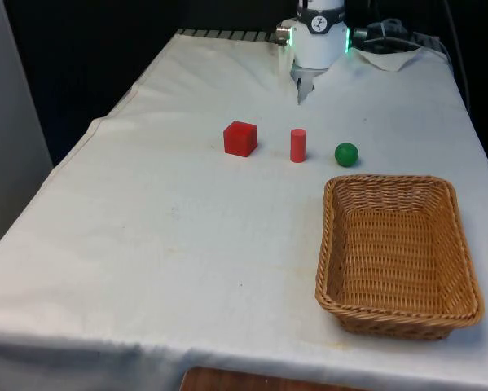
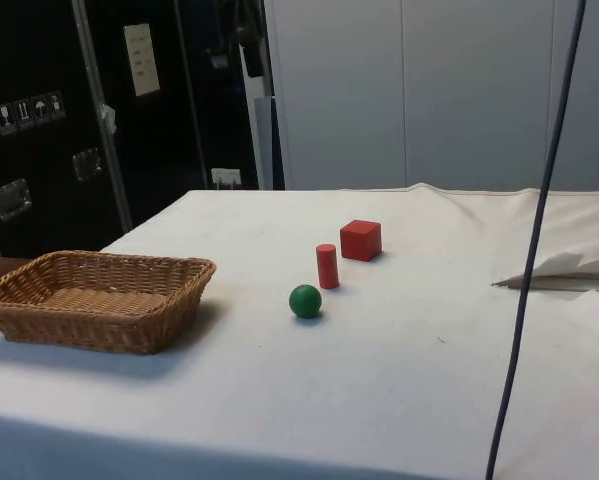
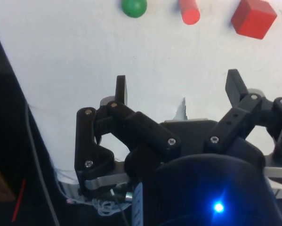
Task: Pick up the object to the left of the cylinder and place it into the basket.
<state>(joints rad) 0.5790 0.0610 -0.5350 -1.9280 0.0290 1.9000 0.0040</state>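
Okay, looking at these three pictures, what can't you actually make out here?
- Arm: in the front view the top edge cuts it off above its base.
- Far faces of the red cube: hidden by the cube itself in the front view.
- Basket: the side view's left edge clips its far end.
- Red cylinder and green ball: the wrist view's edge cuts off part of each.
- Gripper: fingers spread, nothing between them; the table beneath its body is hidden.
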